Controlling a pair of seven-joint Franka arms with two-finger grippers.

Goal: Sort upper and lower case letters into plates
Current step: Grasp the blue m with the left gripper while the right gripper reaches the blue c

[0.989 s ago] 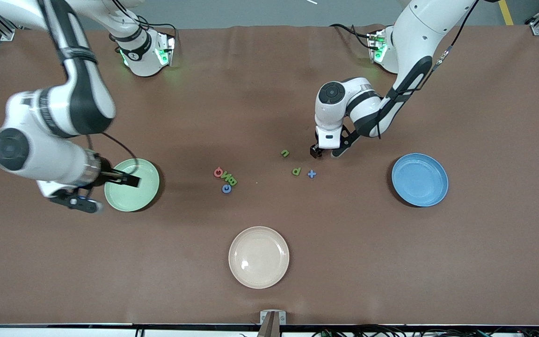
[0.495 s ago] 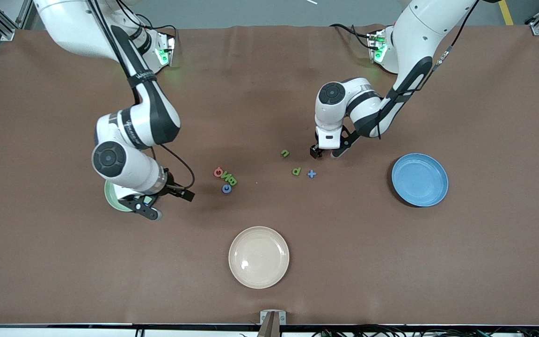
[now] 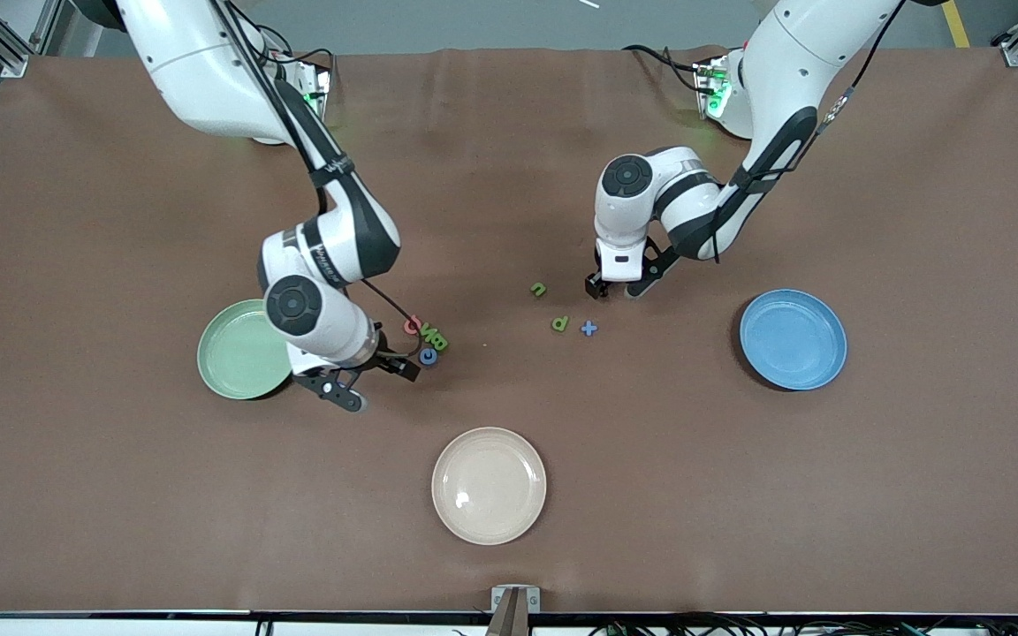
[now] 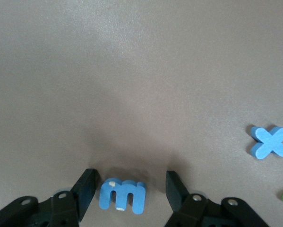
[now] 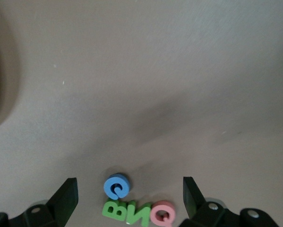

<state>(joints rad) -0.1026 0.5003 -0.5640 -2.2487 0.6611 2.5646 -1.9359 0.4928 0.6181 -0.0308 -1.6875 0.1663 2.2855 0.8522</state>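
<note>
Blue letter m [image 4: 123, 196] lies flat on the table between the left gripper's [image 4: 130, 194] parted fingers, not clamped. The blue cross [image 3: 589, 329] and green letters [image 3: 559, 323] lie nearby. The right gripper [image 5: 130, 194], fingers wide apart, hangs over the clustered letters [image 3: 427, 340] beside the mint plate [image 3: 239, 351]. The blue plate [image 3: 793, 339] sits toward the left arm's end.

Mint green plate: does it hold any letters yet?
Empty. The mint green plate shows only bare surface where visible; the right arm covers one edge, so that part cannot be told.
</note>
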